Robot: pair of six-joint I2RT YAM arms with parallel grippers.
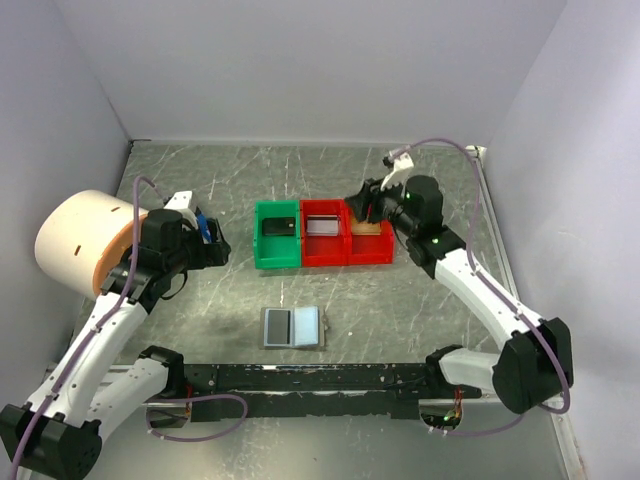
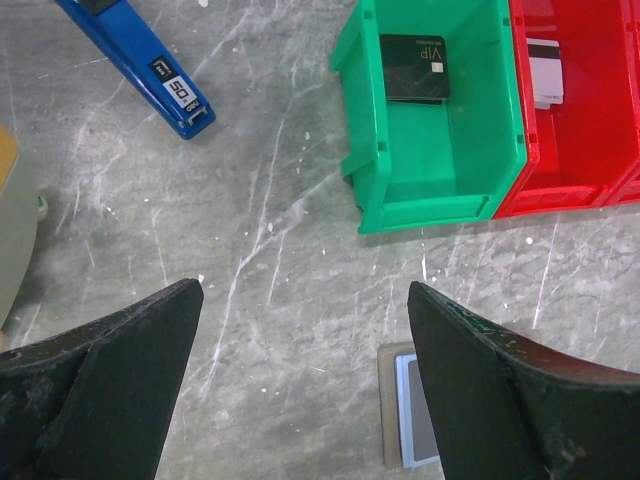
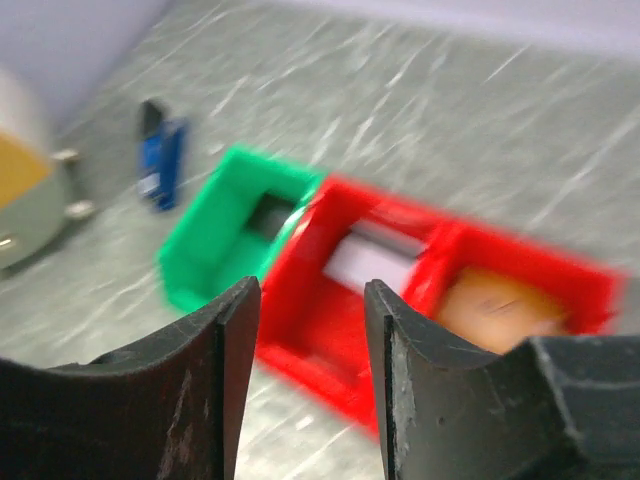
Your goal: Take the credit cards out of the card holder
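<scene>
The grey card holder [image 1: 293,327] lies open on the table near the front, showing one dark grey panel and one pale blue panel. Its left edge shows in the left wrist view [image 2: 398,420], partly hidden by my right finger. My left gripper [image 1: 220,248] [image 2: 305,292] is open and empty, above the table to the left of the holder. My right gripper [image 1: 363,207] [image 3: 311,290] is open and empty, above the red trays. A black card [image 2: 414,68] lies in the green tray [image 1: 277,240]. A white card [image 1: 322,226] lies in the middle red tray [image 1: 323,252]. An orange card [image 3: 490,305] lies in the right red tray [image 1: 371,250].
A blue-and-black gadget [image 2: 140,60] lies left of the green tray, also seen in the blurred right wrist view [image 3: 160,155]. A large beige cylinder [image 1: 80,240] stands at the left by my left arm. Walls close off the table's left, back and right sides.
</scene>
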